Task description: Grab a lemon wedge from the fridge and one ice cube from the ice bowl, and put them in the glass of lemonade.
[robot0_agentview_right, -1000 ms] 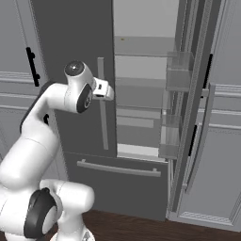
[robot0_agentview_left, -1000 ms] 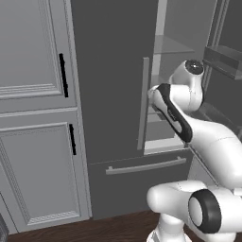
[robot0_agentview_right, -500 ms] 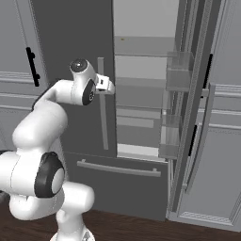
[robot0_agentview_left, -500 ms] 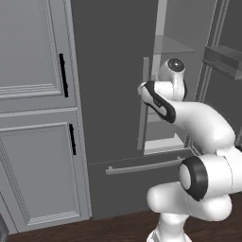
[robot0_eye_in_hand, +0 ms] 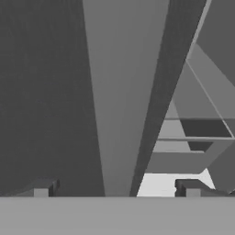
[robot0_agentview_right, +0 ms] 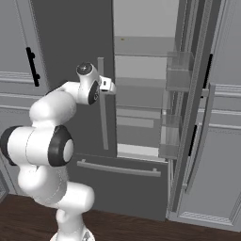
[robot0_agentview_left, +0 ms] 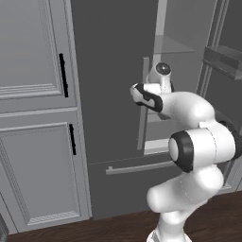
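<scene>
The fridge (robot0_agentview_left: 111,71) is tall and dark grey; its left door (robot0_agentview_right: 70,52) is closed and its right door (robot0_agentview_right: 200,94) stands swung open. My gripper (robot0_eye_in_hand: 117,188) is open, one fingertip (robot0_eye_in_hand: 41,188) on either side of the left door's pale bar handle (robot0_eye_in_hand: 121,92). From the base, the hand (robot0_agentview_right: 109,86) sits at that handle (robot0_agentview_right: 100,103), about chest height. Pale shelves (robot0_agentview_right: 141,47) show inside the fridge. I cannot make out a lemon wedge. The ice bowl and the glass of lemonade are out of view.
Clear bins (robot0_agentview_right: 178,75) hang on the open door's inner side. The lower drawer (robot0_agentview_right: 117,186) with its bar handle (robot0_agentview_right: 117,168) is closed. Paler panelled cabinets (robot0_agentview_left: 33,94) flank the fridge on the left, and more cabinets (robot0_agentview_right: 226,141) on the right. The floor (robot0_agentview_right: 141,230) is dark wood.
The arm has folded upright and swung in toward the fridge, bringing the hand closer to the left door's handle. The fridge doors have not moved.
</scene>
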Controlling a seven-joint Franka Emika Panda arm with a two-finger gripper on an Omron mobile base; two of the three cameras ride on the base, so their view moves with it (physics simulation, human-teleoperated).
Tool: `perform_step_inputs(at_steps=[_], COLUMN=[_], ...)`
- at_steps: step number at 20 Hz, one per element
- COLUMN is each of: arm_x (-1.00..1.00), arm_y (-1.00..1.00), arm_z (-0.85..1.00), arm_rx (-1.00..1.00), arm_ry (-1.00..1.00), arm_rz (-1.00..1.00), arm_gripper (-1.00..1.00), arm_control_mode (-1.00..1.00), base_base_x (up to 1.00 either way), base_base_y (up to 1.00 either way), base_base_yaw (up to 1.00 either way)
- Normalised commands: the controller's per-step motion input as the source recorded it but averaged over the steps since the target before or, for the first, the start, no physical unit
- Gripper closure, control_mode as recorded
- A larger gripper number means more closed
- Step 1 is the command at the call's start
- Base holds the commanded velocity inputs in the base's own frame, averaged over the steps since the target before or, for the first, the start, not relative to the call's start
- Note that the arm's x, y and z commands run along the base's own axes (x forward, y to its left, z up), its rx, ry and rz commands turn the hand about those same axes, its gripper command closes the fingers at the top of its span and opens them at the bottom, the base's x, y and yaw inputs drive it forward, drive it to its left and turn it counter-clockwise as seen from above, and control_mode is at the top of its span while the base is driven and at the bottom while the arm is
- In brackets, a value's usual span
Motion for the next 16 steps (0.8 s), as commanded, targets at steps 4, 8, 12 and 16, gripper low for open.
perform_step_inputs(at_steps=[4, 8, 12, 16], arm_x=[0.5, 0.44, 0.49, 0.46], arm_y=[0.0, 0.0, 0.0, 0.0], arm_z=[-0.26, -0.2, -0.28, -0.35], arm_rx=[0.0, 0.0, 0.0, 0.0], arm_ry=[0.0, 0.0, 0.0, 0.0], arm_rz=[0.0, 0.0, 0.0, 0.0], arm_gripper=[-1.0, -1.0, -1.0, -1.0], arm_control_mode=[-1.0, -1.0, -1.0, -1.0], base_base_x=[0.0, 0.0, 0.0, 0.0], base_base_y=[0.0, 0.0, 0.0, 0.0], base_base_yaw=[0.0, 0.0, 0.0, 0.0])
